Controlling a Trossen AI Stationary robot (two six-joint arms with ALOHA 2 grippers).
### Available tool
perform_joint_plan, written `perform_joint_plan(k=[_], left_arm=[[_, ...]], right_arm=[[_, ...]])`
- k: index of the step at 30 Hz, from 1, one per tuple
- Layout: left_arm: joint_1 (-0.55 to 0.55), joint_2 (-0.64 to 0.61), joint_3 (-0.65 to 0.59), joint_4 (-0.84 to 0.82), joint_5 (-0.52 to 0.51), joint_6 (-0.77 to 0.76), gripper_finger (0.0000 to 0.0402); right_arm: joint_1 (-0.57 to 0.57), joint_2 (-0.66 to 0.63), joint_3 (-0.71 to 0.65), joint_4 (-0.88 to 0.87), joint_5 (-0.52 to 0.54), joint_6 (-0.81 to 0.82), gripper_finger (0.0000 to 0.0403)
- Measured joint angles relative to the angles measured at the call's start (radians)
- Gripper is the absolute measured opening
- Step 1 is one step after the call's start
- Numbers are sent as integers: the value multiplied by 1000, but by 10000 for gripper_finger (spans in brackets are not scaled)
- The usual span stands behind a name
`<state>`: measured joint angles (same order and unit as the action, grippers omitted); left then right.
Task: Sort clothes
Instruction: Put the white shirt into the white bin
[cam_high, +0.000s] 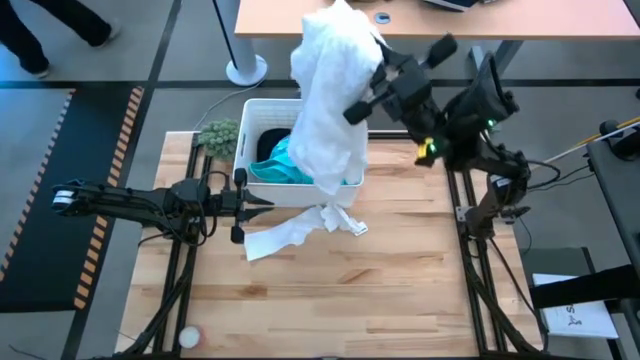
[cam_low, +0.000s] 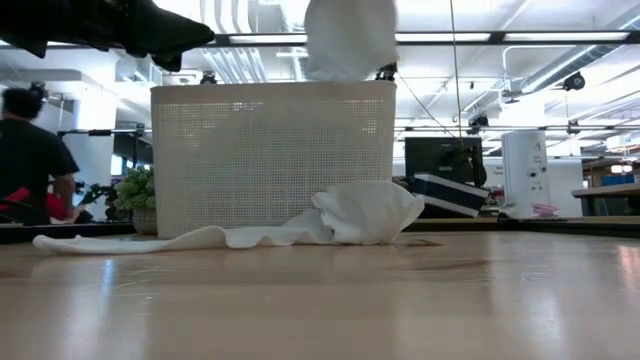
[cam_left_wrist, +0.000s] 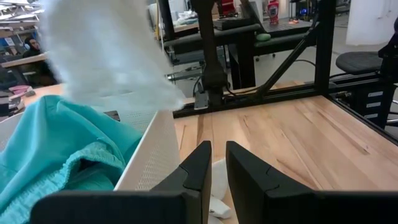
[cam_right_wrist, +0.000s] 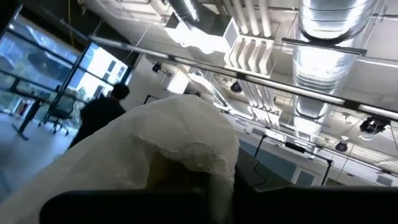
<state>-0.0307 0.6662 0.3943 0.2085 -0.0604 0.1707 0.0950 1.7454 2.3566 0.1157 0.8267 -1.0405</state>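
Note:
The big white garment (cam_high: 330, 90) hangs from my right gripper (cam_high: 360, 105), which is raised above the far right corner of the white bin (cam_high: 300, 195) and shut on it. The garment hangs in the air above the bin. Its lower end (cam_high: 300, 232) is in the air, and a separate white cloth lies on the table in front of the bin, as the low view (cam_low: 360, 215) also shows. A teal piece (cam_high: 285, 168) and a dark piece (cam_high: 270, 140) lie in the bin. My left gripper (cam_high: 262, 205) is at the bin's near left corner, empty, its fingers (cam_left_wrist: 200, 163) a narrow gap apart. My right gripper holds the white garment by a bunched upper part (cam_right_wrist: 186, 143). The cloth falls over the fingers and hides the place of contact. The garment hangs slack below the gripper, above the bin, with its lower end (cam_high: 285, 238) off the table.
A small green plant (cam_high: 220, 135) stands at the bin's far left corner. A small round object (cam_high: 188, 338) lies at the table's near left corner. A person (cam_low: 30, 150) is in the room beyond. Bare wood lies between the bin and the near edge.

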Motion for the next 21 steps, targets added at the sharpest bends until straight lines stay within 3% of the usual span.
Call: perform_joint_plan(k=[10, 21], left_arm=[[0, 0, 0, 0, 0, 0, 36], [0, 0, 0, -1, 0, 4, 36]], right_arm=[[-154, 19, 0, -10, -178, 257, 3], [-311, 162, 0, -339, -236, 528, 3]])
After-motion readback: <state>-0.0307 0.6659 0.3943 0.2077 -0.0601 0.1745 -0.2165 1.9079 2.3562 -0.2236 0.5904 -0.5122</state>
